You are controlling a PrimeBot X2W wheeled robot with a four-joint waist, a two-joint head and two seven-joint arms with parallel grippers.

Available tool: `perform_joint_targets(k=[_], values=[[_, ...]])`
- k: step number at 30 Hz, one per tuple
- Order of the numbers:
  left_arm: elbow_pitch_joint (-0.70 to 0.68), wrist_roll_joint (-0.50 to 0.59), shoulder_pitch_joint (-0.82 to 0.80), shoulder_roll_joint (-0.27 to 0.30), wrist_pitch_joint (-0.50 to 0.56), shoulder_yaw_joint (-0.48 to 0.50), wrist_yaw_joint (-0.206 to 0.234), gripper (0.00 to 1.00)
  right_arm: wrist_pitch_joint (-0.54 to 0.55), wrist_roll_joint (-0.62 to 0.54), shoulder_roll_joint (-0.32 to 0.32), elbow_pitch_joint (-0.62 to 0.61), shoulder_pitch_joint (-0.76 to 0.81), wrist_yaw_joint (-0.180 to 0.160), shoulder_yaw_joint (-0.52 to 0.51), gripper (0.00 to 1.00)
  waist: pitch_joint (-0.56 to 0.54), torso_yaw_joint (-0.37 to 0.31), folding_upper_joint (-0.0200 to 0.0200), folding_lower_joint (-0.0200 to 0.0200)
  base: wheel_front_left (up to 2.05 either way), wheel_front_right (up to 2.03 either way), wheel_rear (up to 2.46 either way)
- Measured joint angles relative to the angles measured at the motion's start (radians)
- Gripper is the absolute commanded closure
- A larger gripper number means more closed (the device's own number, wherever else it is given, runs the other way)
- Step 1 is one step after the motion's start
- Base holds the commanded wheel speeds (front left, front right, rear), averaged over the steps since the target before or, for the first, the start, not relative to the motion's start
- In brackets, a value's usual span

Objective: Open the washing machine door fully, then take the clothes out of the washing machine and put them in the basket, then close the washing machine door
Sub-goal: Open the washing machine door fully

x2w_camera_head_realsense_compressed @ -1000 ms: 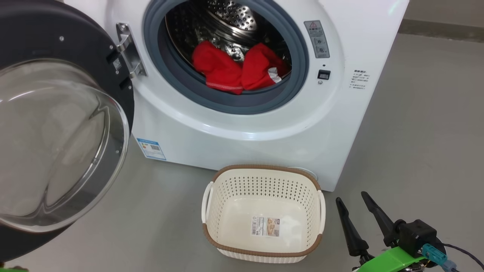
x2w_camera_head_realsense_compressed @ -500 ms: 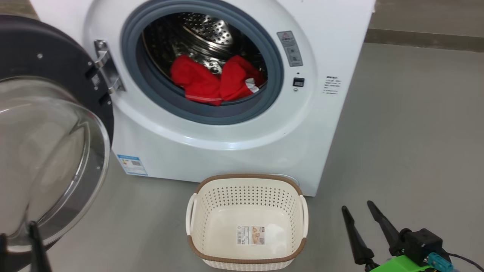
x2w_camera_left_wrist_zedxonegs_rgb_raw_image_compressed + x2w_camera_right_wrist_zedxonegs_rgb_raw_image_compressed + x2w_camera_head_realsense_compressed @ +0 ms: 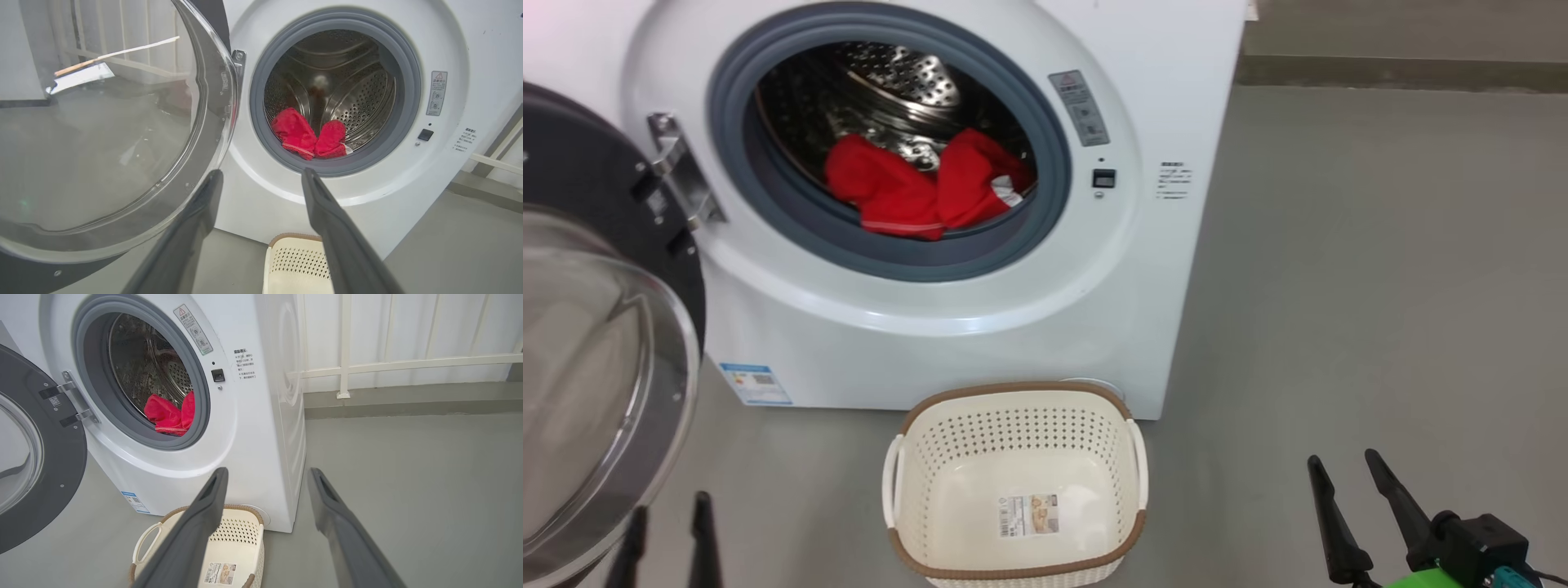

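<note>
Left gripper (image 3: pixel 668 505) fingers parted, holding nothing, low beside the washing machine door (image 3: pixel 600 392), which is swung wide. Right gripper (image 3: pixel 1343 457) likewise parted, right of the basket (image 3: pixel 1013 389). Clothes (image 3: pixel 915 192) heaped in the drum at the washing machine (image 3: pixel 980 327) front lip; basket on the floor (image 3: pixel 1339 286) just before it.

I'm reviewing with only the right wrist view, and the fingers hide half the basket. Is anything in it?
Observer: No. The head view shows the basket holding nothing, just a sticker on its bottom.
Operator: And the other arm?
Observer: The left gripper is open and holds nothing. It is aimed at the washing machine front, beside its open door.
Operator: Is the load all red?
Observer: No, the clothes show a white patch at their right end.
</note>
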Motion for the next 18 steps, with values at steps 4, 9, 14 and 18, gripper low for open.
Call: perform_joint_targets(k=[4, 9, 14, 18], values=[[-0.016, -0.002, 0.011, 0.003, 0.000, -0.054, 0.000, 0.00, 0.000, 0.000, 0.001, -0.010, 0.002, 0.000, -0.019, 0.00, -0.001, -0.030, 0.0000, 0.0000, 0.00, 0.00, 0.00], [-0.033, -0.006, 0.012, 0.012, 0.000, -0.109, 0.000, 0.00, 0.000, -0.001, 0.002, -0.019, 0.002, 0.000, -0.034, 0.00, 0.003, -0.069, 0.0000, 0.0000, 0.00, 0.00, 0.00], [-0.044, -0.021, 0.012, 0.018, 0.000, -0.136, 0.000, 0.00, 0.000, -0.008, 0.003, -0.028, 0.002, 0.000, -0.050, 0.00, 0.009, -0.109, 0.0000, 0.0000, 0.00, 0.00, 0.00], [-0.052, -0.029, 0.012, 0.027, 0.000, -0.156, 0.000, 0.00, 0.000, -0.008, 0.003, -0.033, 0.002, 0.000, -0.056, 0.00, 0.014, -0.136, 0.0000, 0.0000, 0.00, 0.00, 0.00]])
